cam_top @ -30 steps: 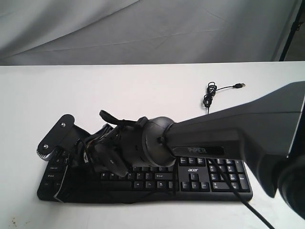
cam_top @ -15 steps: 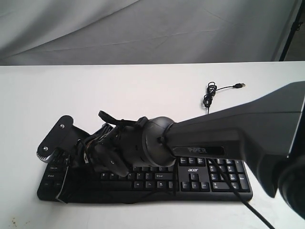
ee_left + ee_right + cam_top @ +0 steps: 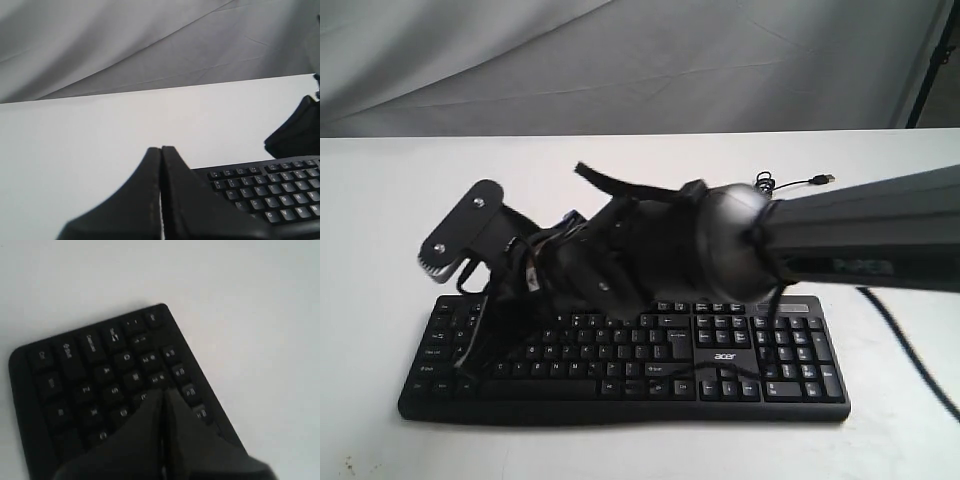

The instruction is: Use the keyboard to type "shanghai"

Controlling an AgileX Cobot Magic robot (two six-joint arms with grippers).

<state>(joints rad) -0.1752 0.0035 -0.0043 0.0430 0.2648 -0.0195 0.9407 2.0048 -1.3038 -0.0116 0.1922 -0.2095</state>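
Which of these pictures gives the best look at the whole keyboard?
The exterior view: the keyboard spans end to end, though the right arm hides some upper keys. The left wrist view catches only one corner; the right wrist view shows one blurry end.

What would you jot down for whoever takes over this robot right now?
Right gripper: shut, empty, above keys of the keyboard at the end opposite its number pad; contact unclear.
Left gripper: shut, empty, over the white table beside the keyboard.
Keyboard lies flat; its USB plug lies loose on the table.
Done: no view shows which letters are typed.
To do: finish "shanghai".
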